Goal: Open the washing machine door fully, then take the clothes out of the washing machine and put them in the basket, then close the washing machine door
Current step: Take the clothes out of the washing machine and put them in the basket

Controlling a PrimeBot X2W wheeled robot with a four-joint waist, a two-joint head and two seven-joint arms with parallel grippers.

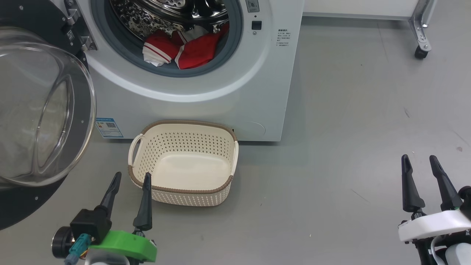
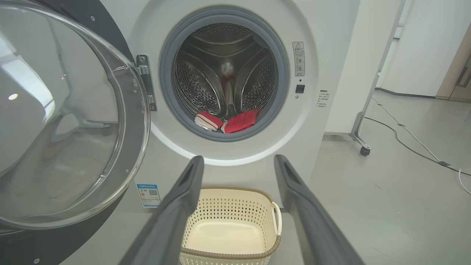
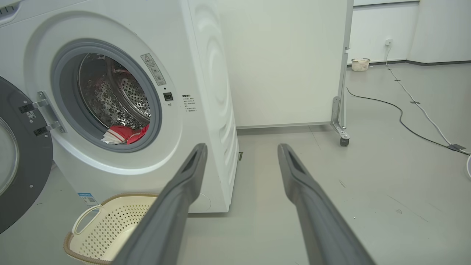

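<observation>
The white washing machine (image 1: 228,88) stands ahead with its drum exposed. Its door (image 1: 40,110), a clear glass bowl in a black rim, is swung wide to the left. Red clothes (image 1: 184,49) with white trim lie at the drum's front lip, also seen as clothes (image 2: 228,121) in the left wrist view. The cream basket (image 1: 184,191) sits empty on the floor before the machine. My left gripper (image 1: 132,178) is open at the basket's near left rim, holding nothing. My right gripper (image 1: 419,160) is open over bare floor, far right.
A wheeled white partition stands right of the machine, its caster (image 1: 421,51) on the grey floor. Cables (image 3: 404,121) trail across the floor further right. A small second basket (image 3: 360,64) sits by the far wall.
</observation>
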